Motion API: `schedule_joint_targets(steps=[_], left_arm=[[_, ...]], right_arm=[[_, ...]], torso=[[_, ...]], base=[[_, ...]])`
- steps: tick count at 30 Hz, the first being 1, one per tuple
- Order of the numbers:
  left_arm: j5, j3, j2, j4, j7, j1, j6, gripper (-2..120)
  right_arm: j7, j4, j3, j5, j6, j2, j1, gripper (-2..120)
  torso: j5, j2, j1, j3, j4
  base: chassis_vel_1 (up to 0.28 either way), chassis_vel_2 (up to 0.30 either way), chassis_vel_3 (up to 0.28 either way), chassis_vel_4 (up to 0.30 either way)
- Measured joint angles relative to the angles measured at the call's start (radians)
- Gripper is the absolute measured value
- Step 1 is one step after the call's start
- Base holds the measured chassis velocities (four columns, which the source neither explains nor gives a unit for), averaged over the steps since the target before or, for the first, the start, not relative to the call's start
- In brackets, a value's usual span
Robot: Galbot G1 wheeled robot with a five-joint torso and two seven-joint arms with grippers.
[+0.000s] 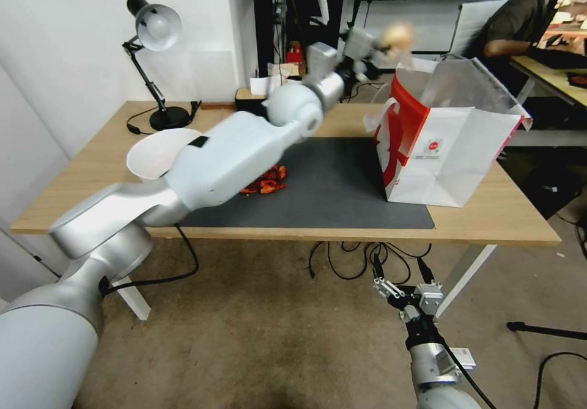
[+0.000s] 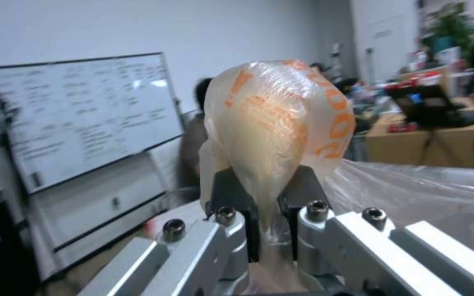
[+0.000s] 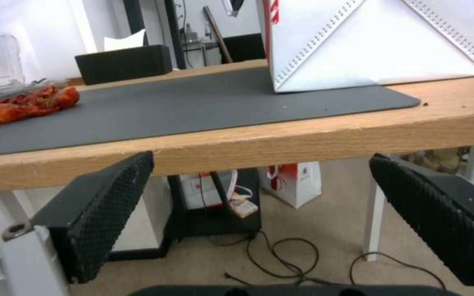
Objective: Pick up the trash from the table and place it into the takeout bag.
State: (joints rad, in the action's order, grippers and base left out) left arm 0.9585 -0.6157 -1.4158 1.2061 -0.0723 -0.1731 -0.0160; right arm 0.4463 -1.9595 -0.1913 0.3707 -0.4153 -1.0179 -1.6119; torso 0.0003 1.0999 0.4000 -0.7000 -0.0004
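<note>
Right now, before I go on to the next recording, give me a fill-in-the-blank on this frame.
1. The left gripper is shut on the yellowish lump in clear ____.
2. It is held up near the open top of the takeout ____.
3. The right gripper hangs open below the table's ____.

Missing: wrap; bag; edge

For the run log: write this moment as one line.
left gripper: shut on yellowish lump in clear wrap, above white-and-red paper takeout bag | right gripper: open, below light-wood table edge

takeout bag [image 1: 449, 146] mouth open upward, mat [image 1: 330, 180] bare betw bag & red litter [image 1: 266, 181], white bowl [image 1: 160, 152] & desk lamp [image 1: 156, 60] far side of litter from bag
</note>
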Motion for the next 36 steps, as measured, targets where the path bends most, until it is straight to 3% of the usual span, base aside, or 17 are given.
schedule_joint_targets(steps=[7,17,21,23,28,36], left_arm=[[-0.029,-0.073,-0.049,-0.058,-0.079,-0.057,0.016,5],[-0.058,-0.116,-0.075,-0.082,-0.072,-0.06,0.015,5],[-0.055,-0.12,-0.08,-0.085,-0.059,-0.068,0.014,17],[-0.045,-0.124,-0.08,-0.084,-0.047,-0.07,0.011,28],[-0.035,-0.135,-0.07,-0.078,-0.039,-0.07,0.009,39],[-0.023,-0.153,-0.058,-0.064,-0.032,-0.083,0.007,74]], right_arm=[[0.0,0.0,0.0,0.0,0.0,0.0,0.0,100],[0.0,0.0,0.0,0.0,0.0,0.0,0.0,100],[0.0,0.0,0.0,0.0,0.0,0.0,0.0,100],[0.0,0.0,0.0,0.0,0.0,0.0,0.0,100],[0.0,0.0,0.0,0.0,0.0,0.0,0.0,100],[0.0,0.0,0.0,0.0,0.0,0.0,0.0,100]], torso=[[-0.0002,0.0,0.0,0.0,0.0006],[-0.0002,0.0,0.0,0.0,0.0004],[-0.0002,0.0,0.0,0.0,0.0004],[-0.0002,0.0,0.0,0.0,0.0003],[-0.0002,0.0,0.0,0.0,0.0005],[-0.0003,0.0,0.0,0.0,0.0004]], base=[[0.0,0.0,0.0,0.0],[0.0,0.0,0.0,0.0],[0.0,0.0,0.0,0.0],[0.0,0.0,0.0,0.0],[0.0,0.0,0.0,0.0],[0.0,0.0,0.0,0.0]])
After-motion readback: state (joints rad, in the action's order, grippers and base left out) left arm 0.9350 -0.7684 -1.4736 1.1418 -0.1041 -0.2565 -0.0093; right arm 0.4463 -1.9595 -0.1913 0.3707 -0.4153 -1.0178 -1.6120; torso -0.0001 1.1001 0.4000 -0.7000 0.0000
